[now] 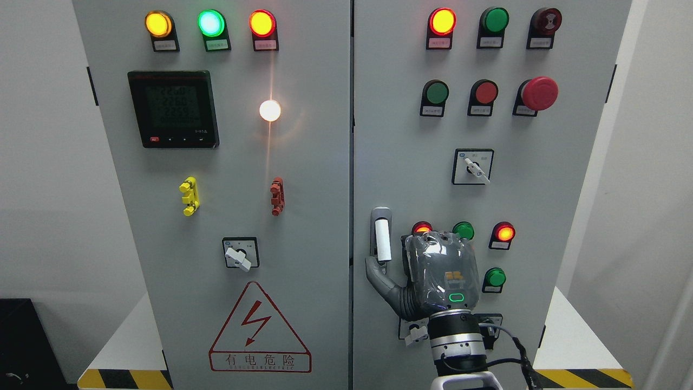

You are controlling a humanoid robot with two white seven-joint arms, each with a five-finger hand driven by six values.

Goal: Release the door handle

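Note:
The door handle (382,238), a white upright bar in a grey frame, sits at the left edge of the right cabinet door (400,135). My right hand (441,271) comes up from the bottom edge and is held against this door just right of the handle, its back toward the camera. Its thumb (379,276) reaches left and touches the handle's lower end. Nothing wraps the white bar, which shows in full. The hand is open and holds nothing. The left arm is out of view.
Around the hand are lit red lamps (504,233) and green buttons (495,278). A rotary switch (473,167) and a red emergency button (539,93) sit higher up. The left door (227,162) carries a meter (173,108) and a warning triangle (259,330).

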